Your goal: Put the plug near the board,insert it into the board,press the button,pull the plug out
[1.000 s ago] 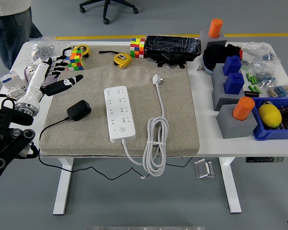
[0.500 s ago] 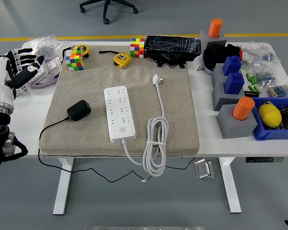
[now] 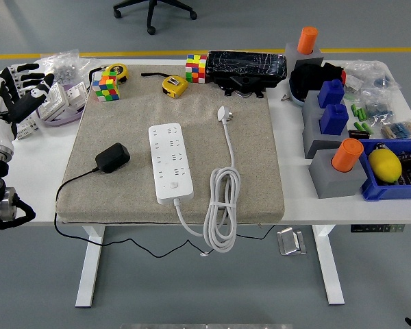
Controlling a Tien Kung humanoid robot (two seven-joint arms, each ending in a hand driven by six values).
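Note:
The black plug (image 3: 112, 157) lies on the beige mat (image 3: 253, 178), left of the white power board (image 3: 170, 162). Its black cable runs off the mat's left front edge. The board lies lengthwise with its button (image 3: 168, 184) near the front end. The board's own white cord (image 3: 222, 205) is coiled to its right and ends in a white plug (image 3: 224, 114). My left hand (image 3: 20, 92) is at the far left edge, well away from the black plug, its fingers spread and holding nothing. My right hand is out of view but for a fingertip at the bottom right corner.
Two colour cubes (image 3: 104, 88) (image 3: 196, 68), two yellow tape measures (image 3: 174, 85) and a black wrapped box (image 3: 248, 66) line the mat's back edge. Grey blocks with blue and orange pegs (image 3: 332, 137) and a blue bin (image 3: 394, 175) stand at the right. Bags and small boxes (image 3: 61, 103) lie beside my left hand.
My left arm has drawn back to the left, from over the mat's back left corner to the picture's left edge. The plug and board have not moved.

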